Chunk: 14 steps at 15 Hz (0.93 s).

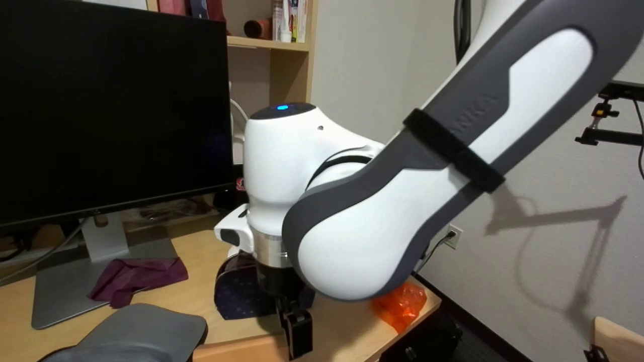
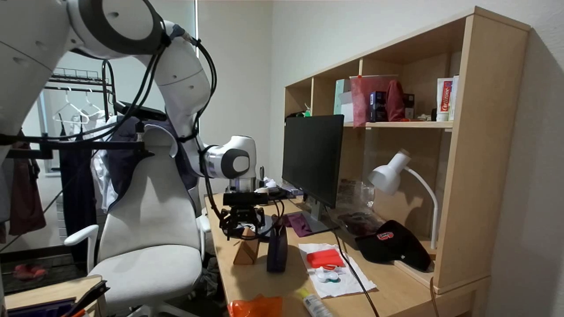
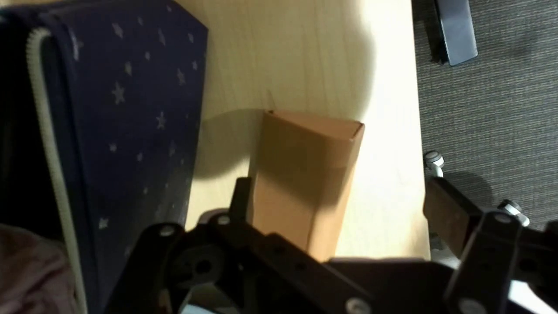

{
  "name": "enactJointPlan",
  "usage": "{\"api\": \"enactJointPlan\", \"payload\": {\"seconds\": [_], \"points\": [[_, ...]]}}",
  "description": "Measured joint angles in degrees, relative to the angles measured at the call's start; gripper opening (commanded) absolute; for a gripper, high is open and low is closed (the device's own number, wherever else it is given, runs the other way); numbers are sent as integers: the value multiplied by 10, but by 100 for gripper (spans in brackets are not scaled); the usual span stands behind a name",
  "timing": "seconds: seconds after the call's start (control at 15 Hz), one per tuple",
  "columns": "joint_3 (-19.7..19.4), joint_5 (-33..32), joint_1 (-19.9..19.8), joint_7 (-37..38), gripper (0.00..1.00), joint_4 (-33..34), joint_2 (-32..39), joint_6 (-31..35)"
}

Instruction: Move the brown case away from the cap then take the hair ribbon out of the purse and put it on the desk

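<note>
Brown case [image 3: 292, 187], just one, stands on the desk [image 3: 309, 56], seen in the wrist view between the wide-spread fingers of the gripper [image 3: 340, 198]; whether they touch it I cannot tell. Just beside is one navy purse [image 3: 135, 135], holding one hair ribbon [image 3: 32, 277], cut off at that view's corner. One cap [image 2: 398, 246] lies well apart.

On a desk [image 2: 244, 279] in an exterior view, a case [image 2: 246, 253] stands just left of a purse [image 2: 276, 254], and a hair ribbon [image 3: 32, 272] lies in the purse. A bag [image 2: 260, 307] lies in front of the case. Right of the purse is a paper sheet [image 2: 330, 289]; farther right, a cap [image 2: 398, 248] rests near a lamp [image 2: 390, 177]. Beyond the purse stands a monitor [image 2: 313, 158], a cloth [image 1: 136, 279] partly on its foot [image 1: 60, 301].
</note>
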Motion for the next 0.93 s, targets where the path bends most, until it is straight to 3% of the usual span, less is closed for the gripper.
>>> {"api": "enactJointPlan", "payload": {"seconds": [0.93], "points": [[12, -1, -17, -9, 100, 60, 101, 21]]}}
